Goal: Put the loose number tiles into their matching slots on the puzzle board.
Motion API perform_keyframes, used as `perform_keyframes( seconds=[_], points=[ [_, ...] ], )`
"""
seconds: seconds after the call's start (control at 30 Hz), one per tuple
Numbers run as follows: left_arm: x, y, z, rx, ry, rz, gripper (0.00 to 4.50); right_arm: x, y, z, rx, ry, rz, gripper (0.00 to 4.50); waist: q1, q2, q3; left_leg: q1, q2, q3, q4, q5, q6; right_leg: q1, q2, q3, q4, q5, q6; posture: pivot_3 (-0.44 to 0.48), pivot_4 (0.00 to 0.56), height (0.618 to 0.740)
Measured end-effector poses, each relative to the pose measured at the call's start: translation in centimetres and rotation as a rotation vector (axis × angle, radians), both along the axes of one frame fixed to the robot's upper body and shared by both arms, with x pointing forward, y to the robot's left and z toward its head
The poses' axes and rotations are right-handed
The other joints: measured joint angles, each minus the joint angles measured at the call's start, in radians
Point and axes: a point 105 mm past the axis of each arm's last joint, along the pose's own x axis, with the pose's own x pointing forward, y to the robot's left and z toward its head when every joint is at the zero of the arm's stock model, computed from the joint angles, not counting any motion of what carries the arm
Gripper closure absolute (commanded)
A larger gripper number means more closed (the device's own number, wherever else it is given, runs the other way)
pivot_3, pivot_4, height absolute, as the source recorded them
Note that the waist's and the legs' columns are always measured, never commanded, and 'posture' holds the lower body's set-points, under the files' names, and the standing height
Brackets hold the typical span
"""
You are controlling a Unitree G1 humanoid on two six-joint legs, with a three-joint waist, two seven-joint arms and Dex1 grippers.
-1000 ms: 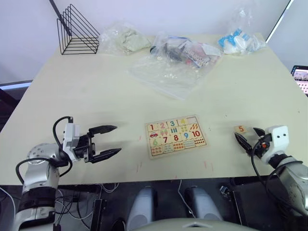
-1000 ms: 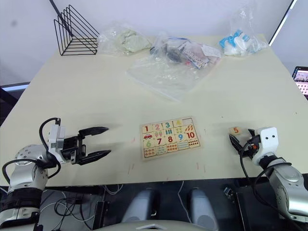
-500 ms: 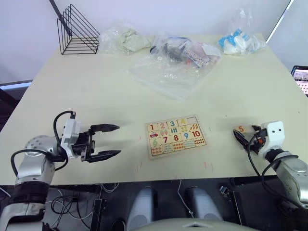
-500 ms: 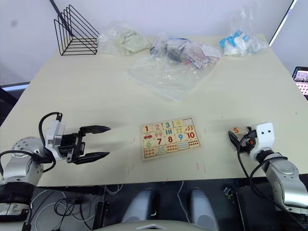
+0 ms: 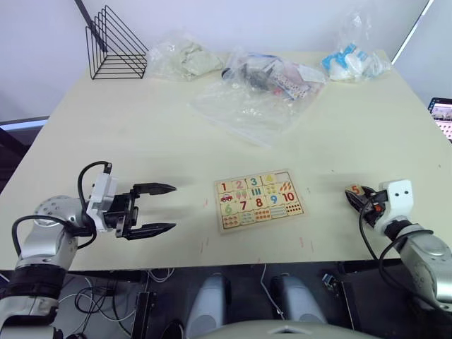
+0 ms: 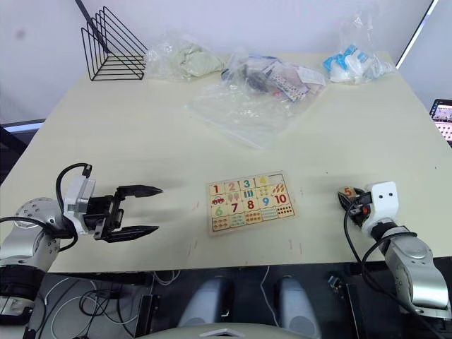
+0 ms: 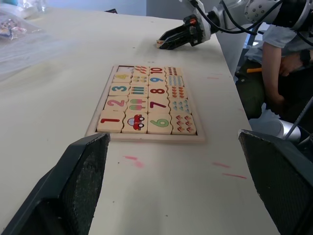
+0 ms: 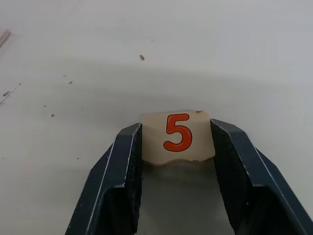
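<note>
Between the right gripper's (image 8: 178,147) fingers (image 8: 124,171) we find the orange 5 tile (image 8: 178,136) pinched by opposite edges; we judge it light, stiff, smooth-faced, best held thus.

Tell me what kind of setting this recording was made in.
Probably a lab or test room rather than a home: a plain pale table against a bare wall, plastic bags of assorted props, a black wire rack, and cables on the floor under the table edge.
</note>
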Motion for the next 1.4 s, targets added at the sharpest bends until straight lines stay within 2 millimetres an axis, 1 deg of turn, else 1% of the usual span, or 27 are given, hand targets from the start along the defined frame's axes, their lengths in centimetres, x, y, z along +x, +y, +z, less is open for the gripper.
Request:
perform_keyframes(
  seconds=[0.07,0.17,0.23,0.57,0.63,0.7,0.77,0.83,0.93,1.03,1.1,1.2,1.27,1.33,1.4],
  points=[
    [0.0,0.1,0.1,0.004,0.000,0.000,0.00,-0.2,1.0,0.0,0.017,0.012,-0.008,3.01,-0.001,0.000,0.000,0.000,0.000,0.000,0.000,0.000,0.000,0.000,0.001,0.000,0.000,0.000,0.000,0.000,0.150,0.740],
    [0.1,0.0,0.2,0.008,-0.004,-0.003,0.00,-0.4,3.2,0.2,0.056,0.041,-0.025,3.01,-0.002,0.000,0.000,0.000,0.001,0.000,0.000,0.000,0.000,-0.001,0.001,0.000,0.000,0.000,0.000,0.000,0.150,0.740],
    [0.0,0.0,0.2,0.011,-0.002,-0.010,0.00,-0.5,4.7,0.7,0.084,0.053,-0.053,3.01,-0.002,0.000,0.000,-0.001,0.000,-0.001,0.000,0.000,0.000,-0.001,0.000,0.000,0.000,0.000,0.000,0.000,0.150,0.740],
    [-0.1,0.0,0.4,0.008,0.000,-0.012,0.00,-1.1,6.1,0.5,0.107,0.108,-0.124,3.01,-0.002,0.000,0.000,-0.003,0.000,-0.001,0.000,0.000,0.000,-0.003,0.000,-0.001,-0.001,0.000,0.000,0.000,0.150,0.740],
    [-0.1,0.0,0.4,0.008,0.000,-0.012,0.00,-1.2,6.3,0.5,0.111,0.106,-0.128,1.97,-0.002,0.000,0.000,-0.003,0.000,-0.001,0.000,0.000,0.000,-0.003,0.000,-0.001,-0.001,0.000,0.000,0.000,0.150,0.740],
    [-0.1,0.1,0.4,0.008,0.000,-0.011,0.00,-1.2,6.7,0.6,0.113,0.102,-0.118,1.19,-0.003,0.000,0.000,-0.003,0.000,-0.001,0.000,0.000,0.000,-0.003,0.000,-0.001,-0.001,0.000,0.000,0.000,0.150,0.740],
    [-0.1,0.1,0.4,0.008,-0.001,-0.010,0.00,-1.3,7.1,0.6,0.117,0.098,-0.096,0.07,-0.002,0.000,0.000,-0.003,0.000,-0.001,0.000,0.000,0.000,-0.003,0.000,-0.001,-0.001,0.000,0.000,0.000,0.150,0.740],
    [-0.1,0.1,0.4,0.008,-0.001,-0.008,0.00,-1.4,7.2,0.7,0.118,0.089,-0.082,0.02,-0.001,0.000,0.000,-0.003,0.000,-0.001,0.000,0.000,0.000,-0.003,0.000,-0.001,-0.001,0.000,0.000,0.000,0.150,0.740],
    [-0.3,0.3,0.4,0.006,0.001,-0.001,0.00,-1.5,6.7,1.1,0.120,0.055,-0.067,0.02,-0.002,0.000,0.000,-0.004,0.000,-0.001,0.000,0.000,0.000,-0.003,0.000,-0.001,-0.001,0.000,0.000,0.000,0.150,0.740],
    [-0.2,0.3,0.5,0.004,-0.008,-0.001,0.00,-2.2,6.4,2.5,0.128,-0.012,0.014,0.02,-0.001,0.000,0.000,-0.004,0.000,-0.001,0.000,0.000,0.000,-0.003,0.000,-0.001,-0.001,0.000,0.000,0.000,0.150,0.740],
    [-0.2,0.2,0.5,0.002,-0.008,-0.001,0.00,-2.5,6.2,2.9,0.124,-0.030,0.045,0.02,-0.002,0.000,0.000,-0.003,0.000,-0.001,0.000,0.000,0.000,-0.003,0.001,-0.001,-0.001,0.000,0.000,0.000,0.150,0.740],
    [-0.2,0.2,0.6,0.000,-0.012,-0.002,0.00,-3.1,5.6,3.2,0.088,-0.027,0.152,0.02,-0.002,0.000,0.000,-0.003,0.000,0.000,0.000,0.000,0.000,-0.003,0.000,-0.001,-0.001,0.000,0.000,0.000,0.150,0.740],
    [-0.2,0.1,0.6,-0.008,-0.015,0.000,0.00,-3.2,4.4,3.8,0.049,-0.035,0.251,0.02,-0.002,0.000,0.000,-0.003,0.000,0.000,0.001,0.000,0.000,-0.003,0.000,-0.001,-0.001,0.000,0.000,0.000,0.150,0.740],
    [-0.2,0.1,0.6,-0.011,-0.015,0.002,0.00,-3.2,4.1,3.9,0.037,-0.037,0.290,0.02,-0.002,0.000,0.000,-0.003,0.001,-0.001,0.001,0.000,0.000,-0.003,0.001,-0.001,-0.001,0.000,0.000,0.000,0.150,0.740],
    [-0.2,0.1,0.6,-0.013,-0.014,0.004,0.00,-3.3,3.7,3.6,-0.004,-0.025,0.397,0.02,-0.001,0.000,0.000,-0.003,0.000,0.000,0.001,0.000,0.000,-0.003,0.001,-0.001,-0.001,0.000,0.000,0.000,0.150,0.740]
  ],
)
